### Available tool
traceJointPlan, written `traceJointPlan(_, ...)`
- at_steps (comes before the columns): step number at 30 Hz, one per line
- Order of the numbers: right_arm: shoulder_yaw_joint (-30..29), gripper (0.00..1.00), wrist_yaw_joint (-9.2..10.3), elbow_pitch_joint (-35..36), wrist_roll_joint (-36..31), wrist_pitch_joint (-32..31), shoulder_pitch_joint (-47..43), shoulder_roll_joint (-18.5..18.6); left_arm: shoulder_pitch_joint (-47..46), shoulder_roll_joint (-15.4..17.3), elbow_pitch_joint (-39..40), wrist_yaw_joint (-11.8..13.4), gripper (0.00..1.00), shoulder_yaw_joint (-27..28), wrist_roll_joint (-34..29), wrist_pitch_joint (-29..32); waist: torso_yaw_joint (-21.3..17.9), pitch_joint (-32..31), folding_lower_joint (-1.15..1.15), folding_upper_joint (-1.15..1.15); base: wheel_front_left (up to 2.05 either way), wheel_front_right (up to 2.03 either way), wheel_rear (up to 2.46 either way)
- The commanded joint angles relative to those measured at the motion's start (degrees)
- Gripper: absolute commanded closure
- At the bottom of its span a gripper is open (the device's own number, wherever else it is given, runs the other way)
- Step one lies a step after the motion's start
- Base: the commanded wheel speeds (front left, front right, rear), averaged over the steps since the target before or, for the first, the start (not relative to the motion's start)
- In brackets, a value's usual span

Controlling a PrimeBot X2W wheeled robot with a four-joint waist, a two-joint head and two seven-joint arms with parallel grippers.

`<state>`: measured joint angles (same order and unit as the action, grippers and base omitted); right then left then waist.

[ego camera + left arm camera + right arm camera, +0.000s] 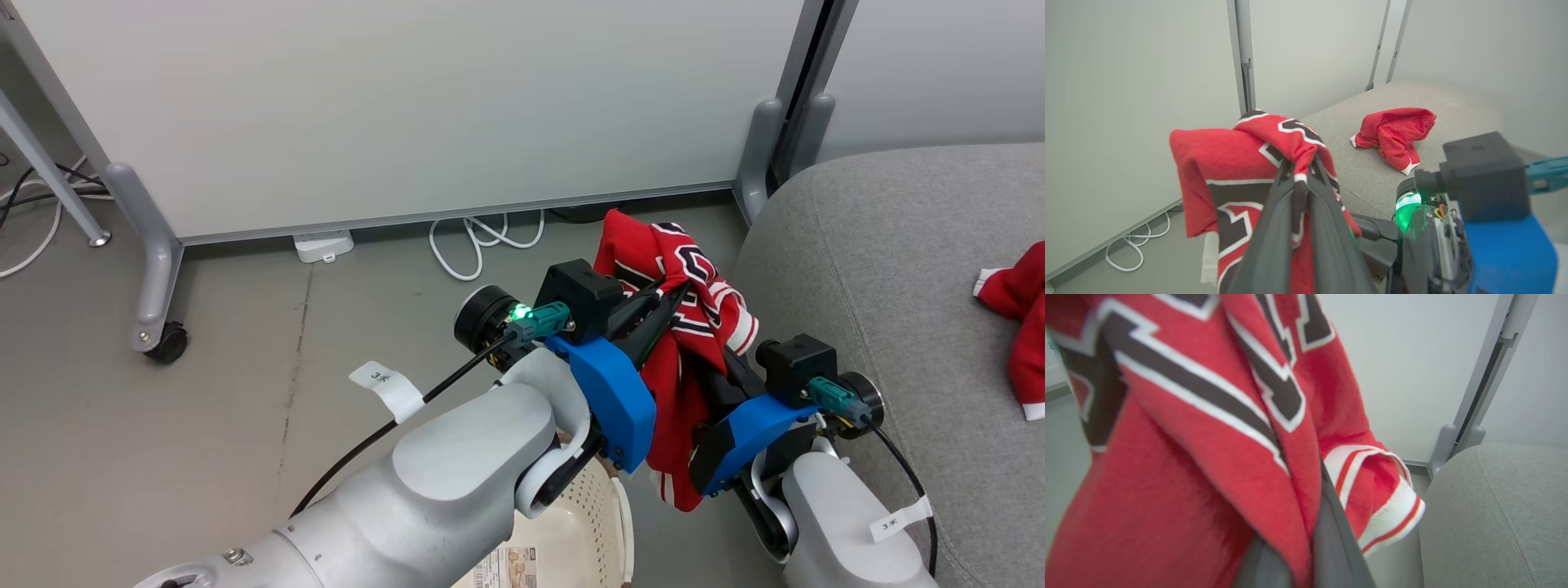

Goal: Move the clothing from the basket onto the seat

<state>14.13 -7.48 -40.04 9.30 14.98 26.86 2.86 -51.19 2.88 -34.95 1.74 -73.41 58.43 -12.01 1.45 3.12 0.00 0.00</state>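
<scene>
- Nearest to the robot, low under its left forearm, stands the basket (571,527). The part of its inside that I can see is bare; the rest is hidden by the arm, so I cannot say if it is fully empty.
- Just above and beyond the basket, the left gripper (663,306) is clamped on the upper folds of the jersey (633,245). In the left wrist view a strip of the cloth is pinched between the two dark fingers.
- The right gripper (725,374) is closed too, lower on the same jersey. In its own wrist view the red cloth falls over its fingers and hides the tips.
- The jersey hangs free in the air between the two arms, lifted out of the basket, over the floor (245,367) and just beside the rounded edge of the seat (882,269). It does not touch the seat.
- Farther on, the plain red garment (1024,327) lies crumpled on the seat, well away from the edge. This half of the task looks done to me.
- What is left, in my judgement: to carry the jersey sideways over the cushion and let it go there.
- Behind all this stand a white panel (408,106) and some cables (482,237) on the floor.
</scene>
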Motion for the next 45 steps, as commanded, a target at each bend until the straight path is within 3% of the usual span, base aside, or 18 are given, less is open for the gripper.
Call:
traceJointPlan(1,0.05,1.0,-0.03,0.25,0.33,0.3,-0.22,0.05,0.65,0.01,-0.21,0.15,0.98,-0.14,0.12,-0.02,-0.02,-0.02,0.0,0.0,0.0,0.0,0.0)
traceJointPlan(2,0.02,1.0,-0.03,0.29,0.36,0.3,-0.24,0.05,0.7,0.01,-0.27,0.15,0.84,-0.14,0.13,0.02,-0.02,-0.02,0.0,0.0,0.0,0.0,0.0)
traceJointPlan(4,-0.12,1.0,-0.03,0.39,0.42,0.3,-0.28,0.05,0.72,0.01,-0.39,0.14,0.45,-0.14,0.12,0.08,-0.02,0.0,0.0,0.0,0.0,0.0,0.0)
traceJointPlan(5,-0.17,1.0,-0.03,0.43,0.45,0.3,-0.31,0.05,0.76,0.01,-0.46,0.19,0.11,-0.14,0.13,0.06,-0.01,0.0,0.0,0.0,0.0,0.0,0.0)
traceJointPlan(6,-0.21,1.0,-0.03,0.46,0.47,0.3,-0.34,0.05,0.88,0.01,-0.53,0.26,0.0,-0.14,0.26,0.01,-0.01,0.01,0.0,0.0,0.0,0.0,0.0)
traceJointPlan(23,-1.53,1.0,-0.03,1.6,0.81,0.3,-1.36,0.04,4.61,0.03,-2.24,0.31,0.0,2.3,0.73,-3.17,-0.02,0.16,0.0,0.0,0.0,0.0,0.0)
traceJointPlan(28,-2.69,1.0,-0.03,2.17,0.03,0.3,-1.64,0.05,9.51,0.29,0.61,-0.31,0.0,10.66,-7.26,-3.22,0.45,0.55,0.0,0.0,0.0,0.0,0.0)
traceJointPlan(38,-3.06,1.0,-0.03,3.07,0.28,0.31,-2.61,0.05,23.46,2.77,9.2,-5.06,0.0,26.06,-24.91,-3.24,0.85,0.77,0.0,0.0,0.0,0.0,0.0)
traceJointPlan(45,-2.45,1.0,-0.03,3.22,0.9,0.31,-2.67,0.04,31.06,2.2,12.23,-7.28,0.0,33.64,-31.56,-3.24,0.63,0.89,0.0,0.0,0.0,0.0,0.0)
